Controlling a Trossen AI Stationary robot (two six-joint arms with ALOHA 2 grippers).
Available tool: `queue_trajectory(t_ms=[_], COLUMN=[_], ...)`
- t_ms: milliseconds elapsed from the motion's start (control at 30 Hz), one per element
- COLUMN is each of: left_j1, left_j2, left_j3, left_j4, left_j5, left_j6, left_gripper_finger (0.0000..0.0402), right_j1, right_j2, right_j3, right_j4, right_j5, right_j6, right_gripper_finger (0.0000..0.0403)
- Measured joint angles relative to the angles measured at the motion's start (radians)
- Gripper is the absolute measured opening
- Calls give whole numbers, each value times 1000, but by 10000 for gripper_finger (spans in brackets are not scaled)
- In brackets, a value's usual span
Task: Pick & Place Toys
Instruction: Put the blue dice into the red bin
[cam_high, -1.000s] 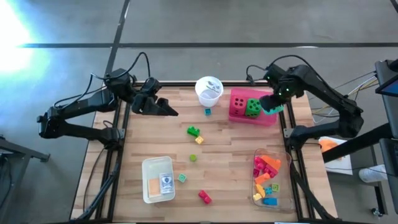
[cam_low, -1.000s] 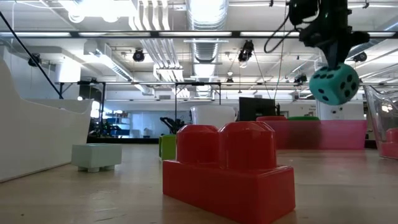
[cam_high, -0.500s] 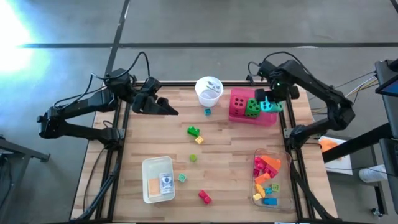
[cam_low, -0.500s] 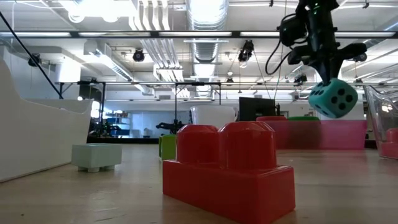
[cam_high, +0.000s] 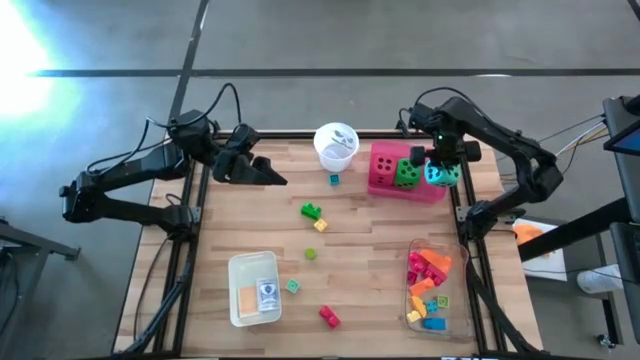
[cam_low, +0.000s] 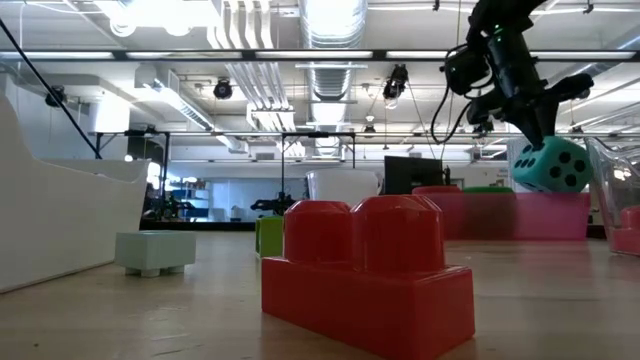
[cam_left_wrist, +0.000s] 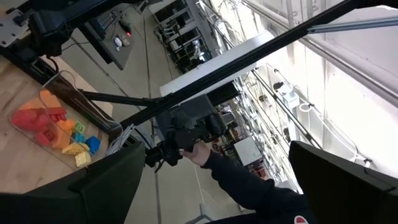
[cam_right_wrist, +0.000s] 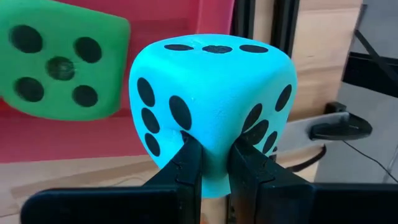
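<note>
Right claw clenched on teal dotted foam die, held above right end of pink plastic tray.

Die pinched at its lower corner between the fingers, clear of the wooden desk. Green dotted die and red dotted die lie in the tray just beside it. Left claw released, jaws wide, parked at the desk's far left corner. Loose red plastic brick sits near the front edge.
</note>
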Motion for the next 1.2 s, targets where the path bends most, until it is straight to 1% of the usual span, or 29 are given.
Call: queue_trajectory(t_ms=[233,567,933,1200], left_j1=[0,0,0,0], left_j2=[0,0,0,0], left_j3=[0,0,0,0], left_j4=[-1,-1,-1,-1], left_j5=[11,12,15,15], left_j6=[0,1,4,3], left_gripper_finger=[399,399,399,399], right_j1=[5,8,9,9], right_j2=[30,25,28,27], right_j3=[9,49,22,-59], right_j4=[3,7,50,67], right_j5=[8,-5,-25,-39], right_j6=[21,30,32,25], right_gripper_finger=[39,38,38,38])
